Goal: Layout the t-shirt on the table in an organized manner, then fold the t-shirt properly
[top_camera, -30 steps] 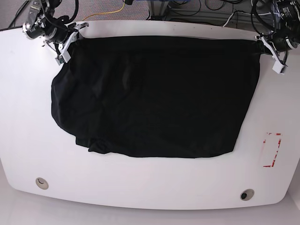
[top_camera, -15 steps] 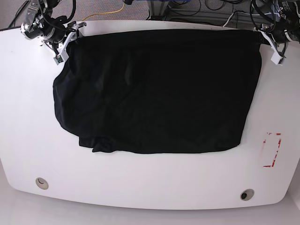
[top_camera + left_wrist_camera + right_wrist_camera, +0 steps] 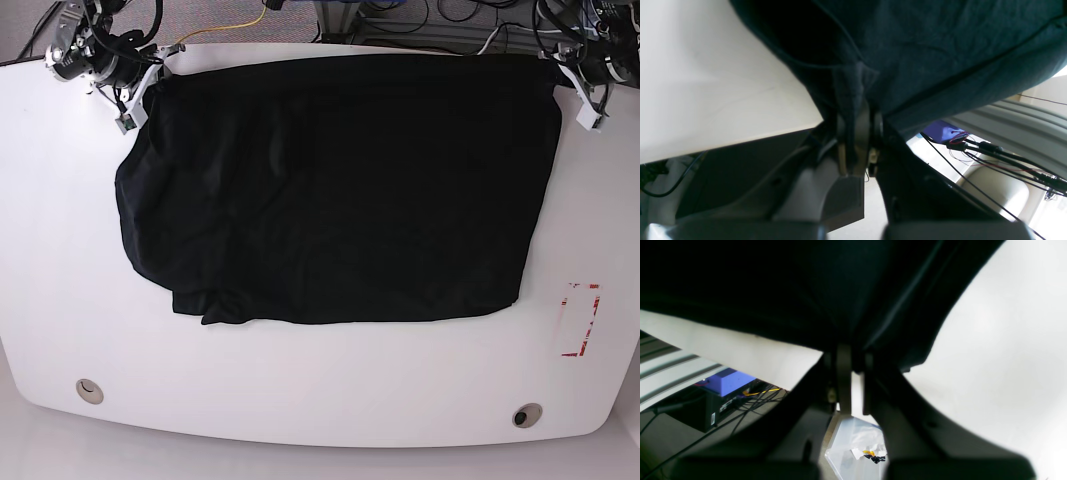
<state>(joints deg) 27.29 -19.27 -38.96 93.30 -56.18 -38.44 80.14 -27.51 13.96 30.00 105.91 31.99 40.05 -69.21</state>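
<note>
Here, both grippers, left point(image 3: 858, 133) and right point(image 3: 850, 363), clamp the far corners of the shirt point(image 3: 330, 190), tensioning it flat across the table point(image 3: 60, 250) for layout.

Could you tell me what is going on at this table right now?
A two-armed robot is laying out the black t-shirt on the white table. The left gripper and the right gripper each pinch a far corner with jaws shut. The near left edge looks bunched, and no fold is made yet.

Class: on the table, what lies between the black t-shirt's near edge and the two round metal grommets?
Nothing: in the base view, bare white table separates the t-shirt from both grommets.
</note>
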